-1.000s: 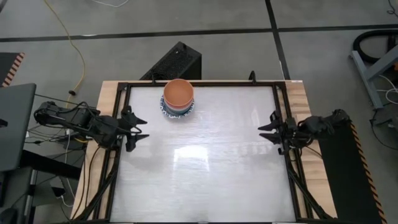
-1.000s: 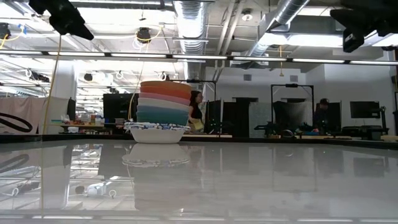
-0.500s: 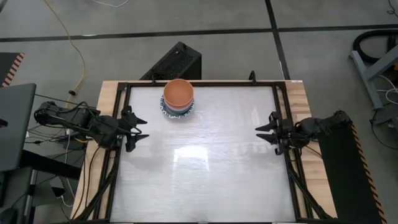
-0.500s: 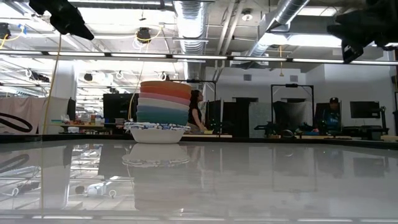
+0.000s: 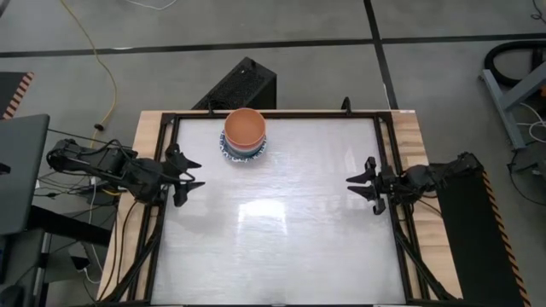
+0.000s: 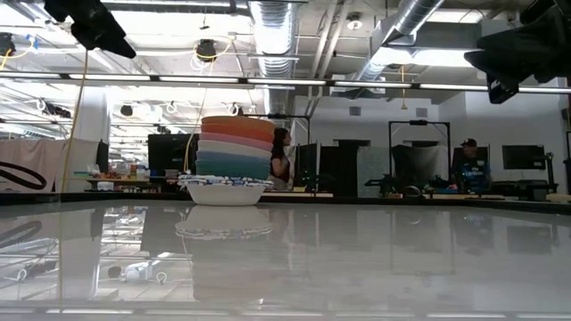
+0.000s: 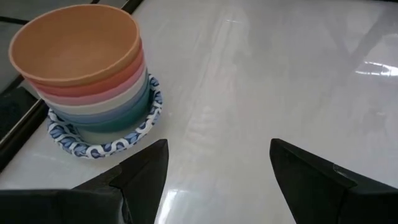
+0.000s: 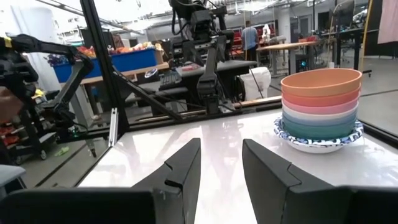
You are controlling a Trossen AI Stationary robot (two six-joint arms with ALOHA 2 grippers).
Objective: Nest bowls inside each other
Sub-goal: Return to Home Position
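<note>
As bowls (image 5: pixel 245 132) sit nested, left jaws, right jaws released, empty, at tabletop (image 5: pixel 281 222) sides: left holds still, right lowers slow, clear of bowls.

Lit brightly and evenly from overhead by ceiling lamps (image 6: pixel 169 22). Glares white across the middle of the glossy counter (image 5: pixel 281 211); mirrors the bowls (image 6: pixel 234 160) and far room softly.

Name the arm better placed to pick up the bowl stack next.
Left, probably. The left gripper hangs open, clearly nearer the bowl stack; the right gripper, also open, sits farther across.
</note>
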